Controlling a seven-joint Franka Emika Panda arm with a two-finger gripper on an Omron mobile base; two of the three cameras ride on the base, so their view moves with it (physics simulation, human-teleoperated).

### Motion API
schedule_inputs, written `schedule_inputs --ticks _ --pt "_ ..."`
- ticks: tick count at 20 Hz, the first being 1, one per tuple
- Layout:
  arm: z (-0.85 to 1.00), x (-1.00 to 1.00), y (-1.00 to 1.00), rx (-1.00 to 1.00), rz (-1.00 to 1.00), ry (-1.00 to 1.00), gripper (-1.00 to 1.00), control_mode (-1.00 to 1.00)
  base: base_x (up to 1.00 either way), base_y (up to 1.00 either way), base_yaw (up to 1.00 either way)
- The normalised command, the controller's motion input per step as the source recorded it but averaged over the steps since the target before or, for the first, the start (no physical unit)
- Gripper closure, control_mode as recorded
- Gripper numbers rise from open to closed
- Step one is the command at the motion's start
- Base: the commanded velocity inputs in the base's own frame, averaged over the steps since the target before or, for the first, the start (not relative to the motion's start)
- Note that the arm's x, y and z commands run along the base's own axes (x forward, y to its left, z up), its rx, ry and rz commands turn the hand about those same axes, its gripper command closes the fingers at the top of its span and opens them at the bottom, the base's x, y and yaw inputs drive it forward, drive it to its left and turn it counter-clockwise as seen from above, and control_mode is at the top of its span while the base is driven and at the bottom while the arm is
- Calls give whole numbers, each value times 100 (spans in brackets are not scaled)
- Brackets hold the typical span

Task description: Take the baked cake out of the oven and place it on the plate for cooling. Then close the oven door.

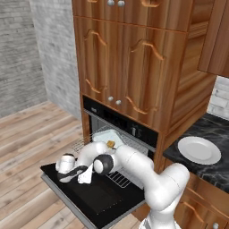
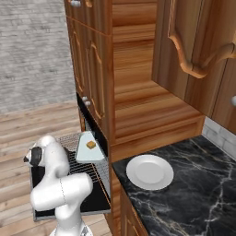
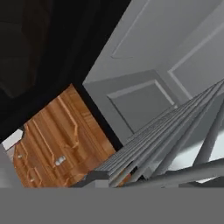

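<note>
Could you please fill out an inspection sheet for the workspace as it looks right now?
Surface: dark marble counter right of the oven, carrying the plate.
Oven: door fully down; rack pulled out over it.
Cake: on a pale tray on the rack, not yet lifted.
Plate: on the counter, nothing on it.
Clutter: nothing seen.
Gripper: shut, low over the open door at the rack's front edge; the rack's wires show close in the hand view; whether it grips the rack cannot be told.
Cables: nothing seen.
Surroundings: wood cabinets, wood floor, grey brick wall.
</note>
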Motion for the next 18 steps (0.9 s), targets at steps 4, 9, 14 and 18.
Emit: schedule_inputs --ticks 4,9,14,18 --pt "-44 -32 29 50 3 58 100 -100 0 0 0" --pt "-39 -39 29 53 3 59 100 -100 0 0 0" --pt "-44 -57 36 52 4 55 100 -100 0 0 0" --pt "-17 -92 39 39 4 25 -100 -100 0 0 0"
